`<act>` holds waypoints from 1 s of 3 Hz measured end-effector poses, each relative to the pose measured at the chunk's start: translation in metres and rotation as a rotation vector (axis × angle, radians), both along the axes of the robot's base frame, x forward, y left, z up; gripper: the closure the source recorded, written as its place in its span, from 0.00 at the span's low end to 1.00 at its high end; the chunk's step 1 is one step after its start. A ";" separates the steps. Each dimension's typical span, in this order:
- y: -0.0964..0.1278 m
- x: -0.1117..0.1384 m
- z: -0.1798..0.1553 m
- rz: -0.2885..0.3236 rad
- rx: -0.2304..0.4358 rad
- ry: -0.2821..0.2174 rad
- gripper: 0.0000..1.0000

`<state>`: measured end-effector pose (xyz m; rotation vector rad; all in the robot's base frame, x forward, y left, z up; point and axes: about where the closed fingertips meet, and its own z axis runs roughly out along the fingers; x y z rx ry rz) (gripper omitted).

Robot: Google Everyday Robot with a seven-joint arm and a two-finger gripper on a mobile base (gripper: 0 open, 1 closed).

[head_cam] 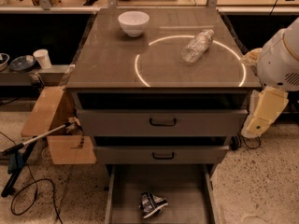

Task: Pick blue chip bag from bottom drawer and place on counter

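The blue chip bag [152,204] is a small crumpled dark bag with white markings. It lies on the floor of the open bottom drawer [126,190], near the middle front. The counter [107,64] is the grey-brown cabinet top with a glowing white circle [140,76] on it. Only part of my arm [275,73] shows at the right edge, beside the cabinet at counter height: a white gripper body with a cream finger hanging below it. My gripper is partly in view.
A white bowl [133,22] stands at the counter's back left. A clear plastic bottle [197,45] lies inside the circle. Two drawers with black handles [163,122] sit above the open one. A cardboard box [53,125], a long-handled tool [28,146] and cables lie on the floor at the left.
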<state>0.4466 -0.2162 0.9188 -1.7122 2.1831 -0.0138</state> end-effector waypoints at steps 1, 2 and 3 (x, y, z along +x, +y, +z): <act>0.001 0.005 -0.030 0.084 0.123 0.055 0.00; -0.001 0.008 -0.053 0.146 0.278 0.103 0.00; 0.004 0.010 -0.058 0.157 0.313 0.113 0.00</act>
